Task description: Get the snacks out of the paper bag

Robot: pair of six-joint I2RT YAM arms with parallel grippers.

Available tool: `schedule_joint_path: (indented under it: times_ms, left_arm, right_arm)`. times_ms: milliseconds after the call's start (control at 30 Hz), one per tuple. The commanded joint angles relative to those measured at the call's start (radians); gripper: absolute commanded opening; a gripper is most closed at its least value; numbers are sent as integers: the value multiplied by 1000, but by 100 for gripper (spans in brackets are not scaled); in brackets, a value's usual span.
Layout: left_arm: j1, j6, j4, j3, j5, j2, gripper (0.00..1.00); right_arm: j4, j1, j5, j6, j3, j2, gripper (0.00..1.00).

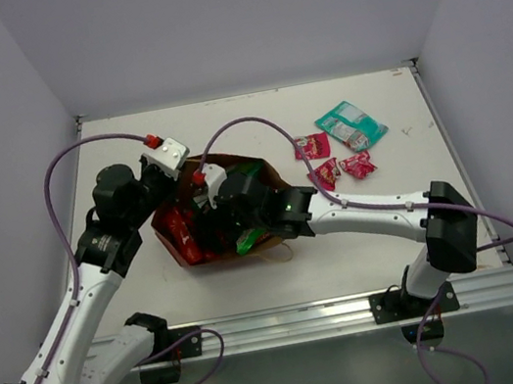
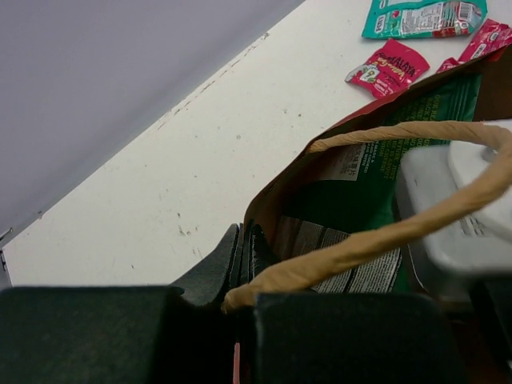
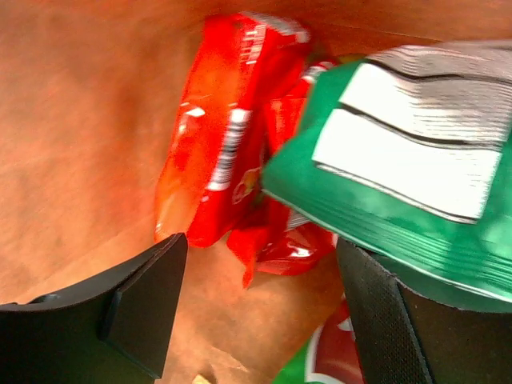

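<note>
On the table [image 1: 254, 123], the paper bag [image 1: 183, 255] has its rim clamped by the left end effector [image 2: 242, 258], while inside it the right end effector [image 3: 260, 308], spread wide and empty, should next close on the red packet [image 3: 216, 152].

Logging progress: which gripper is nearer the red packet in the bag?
Right. The right gripper sits open inside the paper bag facing the red packet; the left gripper pinches the bag's rim.
</note>
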Motion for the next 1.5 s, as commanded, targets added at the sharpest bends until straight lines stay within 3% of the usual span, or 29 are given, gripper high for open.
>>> schedule_joint_path:
  times_ms: [0, 300, 633, 700, 767, 800, 900, 1300, 1467]
  left_arm:
    - [3, 12, 67, -5, 18, -43, 0]
    - [2, -18, 65, 21, -13, -26, 0]
    - [2, -40, 65, 21, -22, -28, 0]
    - [2, -40, 65, 19, -25, -29, 0]
    - [2, -41, 65, 18, -28, -28, 0]
    - [2, -43, 65, 18, -29, -28, 0]
    - [2, -49, 67, 19, -54, -25, 0]
    - [2, -67, 96, 21, -163, -19, 0]
    - [2, -87, 106, 32, -273, -10, 0]
  right_arm:
    - [30, -10, 38, 72, 6, -34, 78]
    - [81, -10, 27, 110, 53, 90, 76]
    - [210, -28, 155, 106, 7, 141, 56]
    - [248, -37, 154, 98, -13, 135, 49]
    - [271, -45, 148, 81, -19, 127, 33]
    - [277, -45, 143, 72, -25, 112, 21]
    - [297, -45, 110, 31, -33, 71, 0]
    - [256, -45, -25, -86, 44, -149, 0]
    - [219, -45, -70, -124, 99, -222, 0]
